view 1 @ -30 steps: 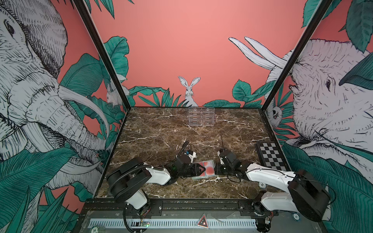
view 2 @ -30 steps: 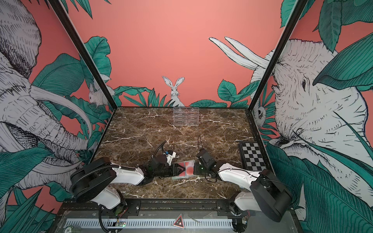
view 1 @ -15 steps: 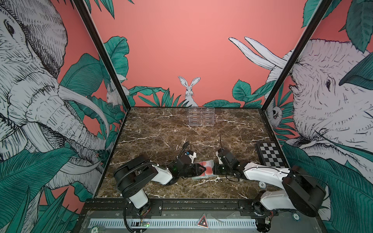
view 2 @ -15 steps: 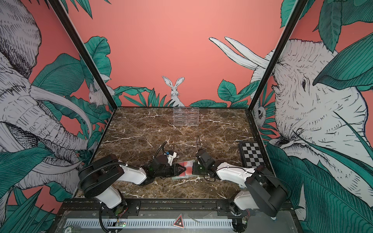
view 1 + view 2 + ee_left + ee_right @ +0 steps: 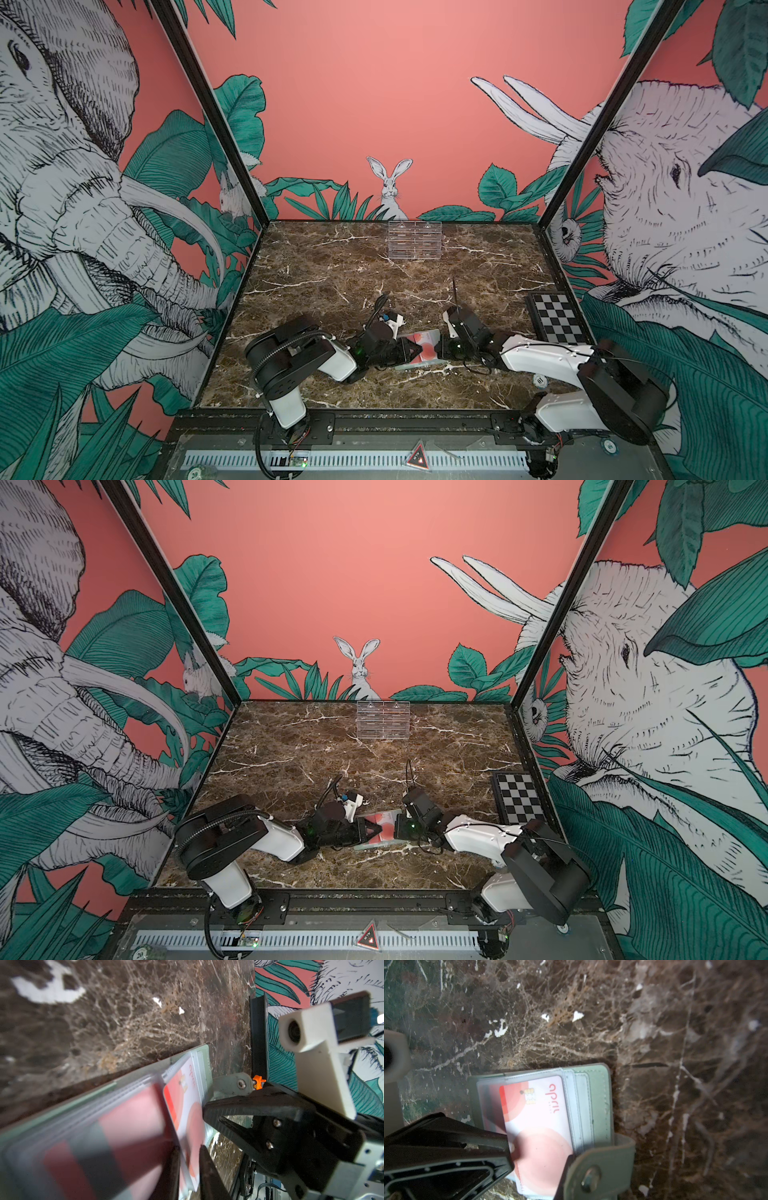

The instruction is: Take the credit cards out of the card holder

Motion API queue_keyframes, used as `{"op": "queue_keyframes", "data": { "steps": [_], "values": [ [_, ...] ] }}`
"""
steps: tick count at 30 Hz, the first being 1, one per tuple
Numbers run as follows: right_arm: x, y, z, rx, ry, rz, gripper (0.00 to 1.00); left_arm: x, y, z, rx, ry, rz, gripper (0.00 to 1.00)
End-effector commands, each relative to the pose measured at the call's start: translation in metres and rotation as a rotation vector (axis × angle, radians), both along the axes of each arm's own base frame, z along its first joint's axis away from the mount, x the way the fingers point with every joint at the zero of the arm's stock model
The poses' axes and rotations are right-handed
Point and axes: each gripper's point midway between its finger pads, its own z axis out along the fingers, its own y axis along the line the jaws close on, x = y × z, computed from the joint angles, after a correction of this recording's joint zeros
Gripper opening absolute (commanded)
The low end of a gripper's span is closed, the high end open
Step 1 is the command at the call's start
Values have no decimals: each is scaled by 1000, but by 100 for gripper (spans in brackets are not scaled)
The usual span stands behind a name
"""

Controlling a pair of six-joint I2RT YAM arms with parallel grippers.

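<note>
card holder (image 5: 600, 1088): open and flat on the marble table (image 5: 571, 1022), near the front edge, between the two grippers; laid open so that the clear sleeves (image 5: 572, 1093) face up and can be reached from the side.
top credit card (image 5: 542, 1118): white with red circles, skewed against its sleeve, its edge on the left arm's side out of the sleeve but still over the open holder; how far out, hard to tell.
left gripper (image 5: 188, 1153): narrow, fingers (image 5: 207, 1174) closing on that edge, one on each face; low and nearly level with the table, probably to draw along the sleeve's line.
right gripper (image 5: 209, 1110): closed, tip at the holder's far edge just beside the snap tab (image 5: 234, 1084); probably a brace against sliding. Clamped on the tab or only pressing beside it: cannot tell.
second credit card (image 5: 124, 1122): red face with a dark stripe, blurred, inside a sleeve.
step in hand: withdrawal of the first card; most of the task ahead.
risk: holder dragged or lifted with the card if the brace slips.
</note>
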Motion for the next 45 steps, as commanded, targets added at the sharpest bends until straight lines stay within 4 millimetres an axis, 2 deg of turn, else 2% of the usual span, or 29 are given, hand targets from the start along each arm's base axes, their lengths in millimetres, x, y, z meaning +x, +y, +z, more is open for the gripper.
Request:
{"op": "queue_keyframes", "data": {
  "steps": [1,4,15,27,30,33,35,39,45],
  "values": [
    [-7,-6,-12,-25,29,-4,0,-2,2,-2,-12,2,12,15],
    [-7,-6,-12,-27,30,-2,0,-1,2,-3,-14,5,17,10],
    [-8,-9,-14,-45,30,-5,0,-2,6,-5,-7,7,31,2],
    [-8,-10,-14,-51,31,-4,0,-7,17,-6,21,6,34,3],
    [-9,-10,-14,-52,32,-3,0,-7,18,-7,25,3,35,8],
    [-9,-10,-14,-48,32,-2,0,-7,18,-6,22,1,36,21],
    [-9,-10,-14,-47,32,0,0,-6,16,-5,16,0,33,25],
    [-9,-10,-14,-48,31,1,0,-6,15,-4,10,1,31,24],
    [-10,-10,-16,-48,36,0,0,-6,12,-5,7,3,25,14]
  ]
}}
